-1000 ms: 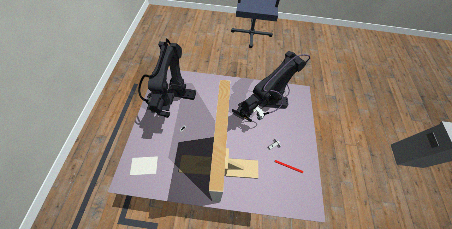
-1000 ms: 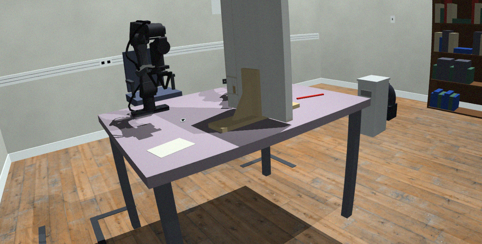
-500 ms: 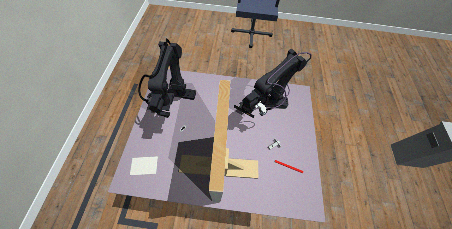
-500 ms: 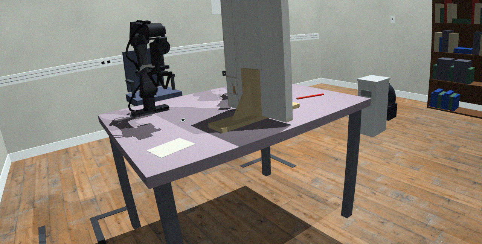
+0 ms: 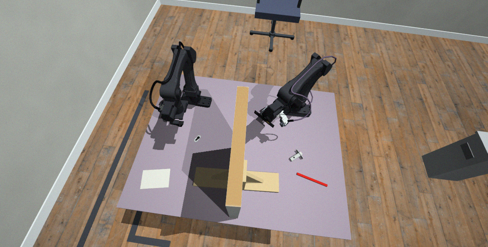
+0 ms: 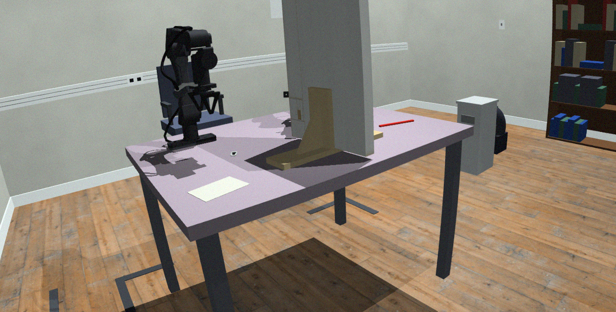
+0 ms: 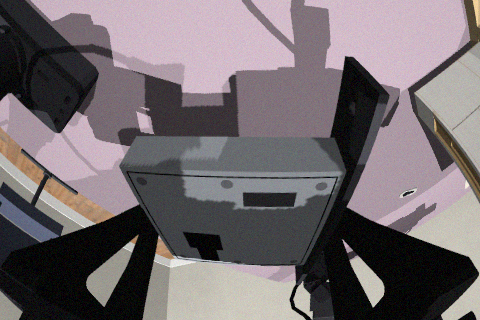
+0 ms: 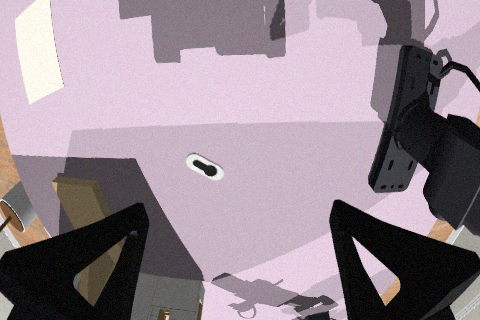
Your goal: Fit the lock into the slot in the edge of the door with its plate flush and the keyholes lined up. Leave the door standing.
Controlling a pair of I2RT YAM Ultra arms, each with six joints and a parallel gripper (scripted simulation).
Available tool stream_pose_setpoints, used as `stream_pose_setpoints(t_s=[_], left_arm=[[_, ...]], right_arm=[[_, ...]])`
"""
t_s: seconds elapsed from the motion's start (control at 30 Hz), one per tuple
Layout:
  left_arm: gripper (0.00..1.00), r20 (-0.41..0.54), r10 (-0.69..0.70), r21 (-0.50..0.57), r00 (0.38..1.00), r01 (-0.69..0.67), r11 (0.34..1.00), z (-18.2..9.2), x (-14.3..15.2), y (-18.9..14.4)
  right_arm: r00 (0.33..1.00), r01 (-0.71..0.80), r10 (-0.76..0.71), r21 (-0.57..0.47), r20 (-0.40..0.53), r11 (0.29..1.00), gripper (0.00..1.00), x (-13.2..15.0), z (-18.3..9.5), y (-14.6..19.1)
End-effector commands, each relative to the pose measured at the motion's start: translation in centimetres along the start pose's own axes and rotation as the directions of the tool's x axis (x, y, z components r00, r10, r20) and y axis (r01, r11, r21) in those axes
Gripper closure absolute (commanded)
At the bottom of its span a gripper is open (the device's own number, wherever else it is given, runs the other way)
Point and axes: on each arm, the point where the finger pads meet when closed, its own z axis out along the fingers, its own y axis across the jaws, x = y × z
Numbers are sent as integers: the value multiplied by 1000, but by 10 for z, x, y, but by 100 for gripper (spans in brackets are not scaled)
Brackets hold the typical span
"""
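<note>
The lock point(image 5: 262, 118) point(image 7: 235, 215) was up off the table point(image 5: 307, 211) point(image 6: 365, 176) point(image 7: 175, 10) point(image 8: 300, 90), between the fingers of the left hand point(image 5: 266, 118) point(image 7: 238, 211), which was clamped on its gray case. The long dark plate point(image 7: 357, 110) ran along one side of the case, with one end sticking out past it. The lock was near the door point(image 5: 238, 136) point(image 6: 323, 30) point(image 7: 460, 95) point(image 8: 175, 295) but apart from it, so not in the slot. The door stood upright in a wooden stand point(image 5: 266, 181) point(image 6: 320, 116) point(image 8: 80, 195), with a small cutout point(image 6: 299, 114) in its face. On the door's other side, the right hand point(image 5: 175, 122) point(image 6: 206, 111) point(image 8: 237, 215) was in the air, fingers spread, nothing between them. A white keyhole cover point(image 5: 195, 140) point(image 6: 231, 153) point(image 7: 402, 193) point(image 8: 191, 159) lay flat on that side, and so did a white card point(image 5: 154, 178) point(image 6: 218, 188) point(image 8: 40, 50). On the left arm's side, a small metal piece point(image 5: 294, 157), probably a handle or latch part, lay near a red rod point(image 5: 312, 179) point(image 6: 396, 123). Off the table: blue chair point(image 5: 278, 5) point(image 6: 196, 122) point(image 7: 40, 230), gray bin point(image 5: 453, 160) point(image 6: 478, 133).
</note>
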Motion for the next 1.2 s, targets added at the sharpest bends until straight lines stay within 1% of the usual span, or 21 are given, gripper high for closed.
stream_pose_setpoints(t_s=[0.0, 0.07, 0.23, 0.4, 0.57, 0.63, 0.67, 0.87, 1.07, 1.13, 1.17], left_arm=[[24, -88, 185, 105, 979, -176, 979, -5, 10, -12], [24, -88, 185, 105, 979, -176, 979, -5, 10, -12], [24, -112, 341, 178, 934, -319, 931, -3, 11, -14], [24, -109, 487, 257, 867, -448, 856, -2, 11, -16], [24, -81, 619, 337, 781, -563, 755, -1, 12, -18], [24, -81, 619, 337, 781, -563, 755, -1, 12, -18], [24, -83, 638, 342, 765, -580, 740, 2, 11, -19], [24, -1, 769, 435, 639, -693, 575, 0, 12, -20], [24, 94, 859, 492, 504, -773, 400, 0, 11, -22], [24, 139, 880, 508, 454, -796, 330, -1, 11, -22], [24, 139, 880, 508, 454, -796, 330, -1, 11, -22]], right_arm=[[1000, 0, 0, -3, 7, 1000, 0, 0, -3, -1], [1000, 0, 0, -3, 7, 1000, 0, 0, -3, -1], [1000, 0, 0, -3, 7, 1000, 0, 0, -3, -1], [1000, 0, 0, -3, 7, 1000, 0, 0, -3, -1], [1000, 0, 0, -3, 7, 1000, 0, 0, -3, -1], [1000, 0, 0, -3, 7, 1000, 0, 0, -3, -1], [1000, 0, 0, -3, 7, 1000, 0, 0, -3, -1], [1000, 0, 0, -3, 7, 1000, 0, 0, -3, -1], [1000, 0, 0, -3, 7, 1000, 0, 0, -3, -1], [1000, 0, 0, -3, 7, 1000, 0, 0, -3, -1], [1000, 0, 0, -3, 7, 1000, 0, 0, -3, -1]])
